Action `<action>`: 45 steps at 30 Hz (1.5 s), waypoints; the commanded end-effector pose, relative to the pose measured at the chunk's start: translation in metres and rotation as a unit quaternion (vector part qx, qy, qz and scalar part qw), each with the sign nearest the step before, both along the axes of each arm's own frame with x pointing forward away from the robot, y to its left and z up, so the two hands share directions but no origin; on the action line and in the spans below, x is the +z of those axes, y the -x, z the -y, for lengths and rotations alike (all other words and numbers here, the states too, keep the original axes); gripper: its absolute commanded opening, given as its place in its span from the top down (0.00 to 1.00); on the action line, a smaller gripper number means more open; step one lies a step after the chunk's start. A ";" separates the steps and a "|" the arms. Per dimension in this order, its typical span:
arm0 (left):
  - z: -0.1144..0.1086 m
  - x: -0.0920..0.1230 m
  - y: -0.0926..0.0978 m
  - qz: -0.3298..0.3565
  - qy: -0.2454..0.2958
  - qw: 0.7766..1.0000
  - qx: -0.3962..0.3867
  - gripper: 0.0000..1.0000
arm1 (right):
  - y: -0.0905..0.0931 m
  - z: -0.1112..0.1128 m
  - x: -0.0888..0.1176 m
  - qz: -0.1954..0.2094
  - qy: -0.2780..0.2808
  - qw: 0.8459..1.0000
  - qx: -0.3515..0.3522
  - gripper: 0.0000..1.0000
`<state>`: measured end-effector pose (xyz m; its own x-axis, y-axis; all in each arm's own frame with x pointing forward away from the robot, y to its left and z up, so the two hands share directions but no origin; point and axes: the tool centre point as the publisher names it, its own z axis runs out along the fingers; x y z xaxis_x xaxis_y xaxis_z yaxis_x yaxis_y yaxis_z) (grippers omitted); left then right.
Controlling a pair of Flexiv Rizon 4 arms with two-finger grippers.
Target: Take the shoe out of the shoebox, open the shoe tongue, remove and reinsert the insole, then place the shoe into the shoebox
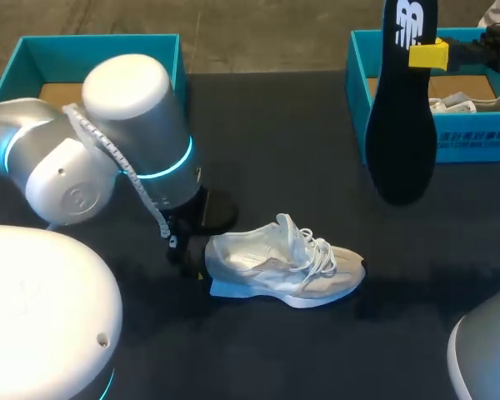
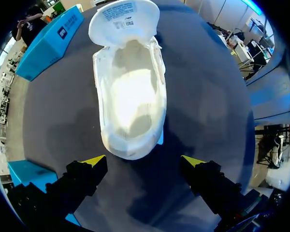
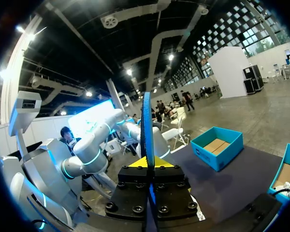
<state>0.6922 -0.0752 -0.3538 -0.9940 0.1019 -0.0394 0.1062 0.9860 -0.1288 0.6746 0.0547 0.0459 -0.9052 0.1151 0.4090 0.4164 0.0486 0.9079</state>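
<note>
Yellow-tipped fingers of the left pincer (image 2: 144,162) stand wide apart, holding nothing, just behind the heel of the white sneaker (image 2: 130,96). The sneaker sits upright on the dark surface (image 1: 300,150) near the middle, toe to the right, its tongue (image 2: 123,19) folded forward and the inside bare. Up at the far right, the right pincer (image 3: 147,164) is clamped on the black insole (image 1: 400,125), which hangs lengthwise above the surface. Behind it stands a teal shoebox (image 1: 475,142) holding another shoe (image 1: 471,104); a second teal box (image 1: 33,58) sits far left.
</note>
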 end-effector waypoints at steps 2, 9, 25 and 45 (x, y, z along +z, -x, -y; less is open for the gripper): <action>0.013 0.005 -0.011 0.008 -0.016 1.000 -0.004 0.00 | -0.002 -0.001 0.001 -0.002 0.002 1.000 0.001 1.00; 0.027 0.032 -0.019 0.015 -0.020 1.000 0.004 0.00 | -0.002 -0.001 0.001 -0.002 0.002 1.000 0.001 1.00; 0.079 0.025 -0.044 0.017 0.010 1.000 0.002 0.00 | -0.002 -0.001 0.001 -0.002 0.002 1.000 0.001 1.00; 0.113 0.003 -0.055 0.010 0.007 1.000 0.015 0.01 | -0.002 -0.001 0.001 -0.002 0.002 1.000 0.001 1.00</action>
<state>0.7454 -0.1826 -0.3450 -0.9954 0.0726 -0.0625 0.0812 0.9856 -0.1480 0.6746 0.0547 0.0459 -0.9052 0.1151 0.4090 0.4164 0.0486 0.9079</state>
